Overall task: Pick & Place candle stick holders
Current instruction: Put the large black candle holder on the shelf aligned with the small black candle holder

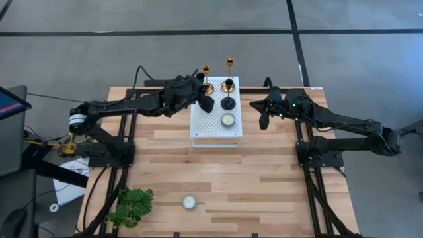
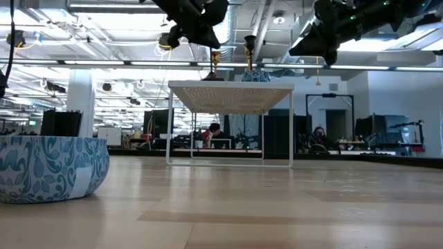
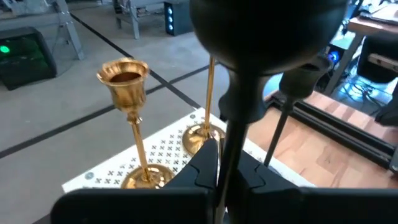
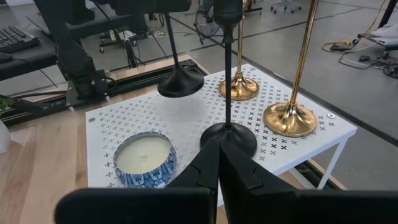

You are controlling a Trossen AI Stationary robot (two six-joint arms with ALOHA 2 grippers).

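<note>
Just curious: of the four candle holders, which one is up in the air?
The black holder gripped by the left claw: its base hangs clear above the white stand, while the other three stand on it.

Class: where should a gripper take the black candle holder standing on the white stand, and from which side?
Probably the black holder's thin upright stem, mid-height, approached level from the right gripper's side; the gold holders crowd the far side.

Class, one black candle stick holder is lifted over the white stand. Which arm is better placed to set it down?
Left. The left gripper is shut on the stem of the lifted black candle stick holder, right over the white stand. The right gripper is shut and empty beside the stand.
</note>
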